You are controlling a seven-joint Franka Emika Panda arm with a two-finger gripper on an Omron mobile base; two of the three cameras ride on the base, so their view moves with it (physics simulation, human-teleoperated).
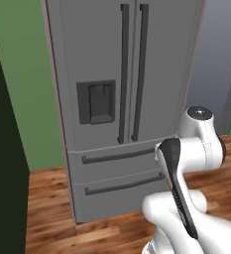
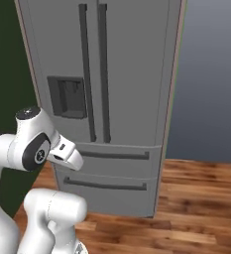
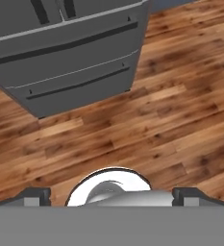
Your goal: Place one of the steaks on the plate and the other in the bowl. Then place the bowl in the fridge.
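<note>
The fridge (image 1: 102,54) stands straight ahead, tall and grey, with both doors and both lower drawers closed; its dispenser panel (image 1: 96,101) sits on the left door. It also fills the middle of the right base view as the fridge (image 2: 132,74). In the hand view its two drawers (image 3: 60,57) lie at the top. My gripper (image 3: 113,196) points down at the floor in front of the fridge, open, with nothing between its fingertips (image 3: 36,195). The steaks, the plate and the bowl are out of view.
Wooden floor (image 3: 171,110) stretches in front of the fridge and to its right. A dark green panel (image 1: 5,149) stands close on the left, a green wall (image 1: 30,89) lies behind it, and a blue-grey wall (image 2: 211,79) is to the fridge's right.
</note>
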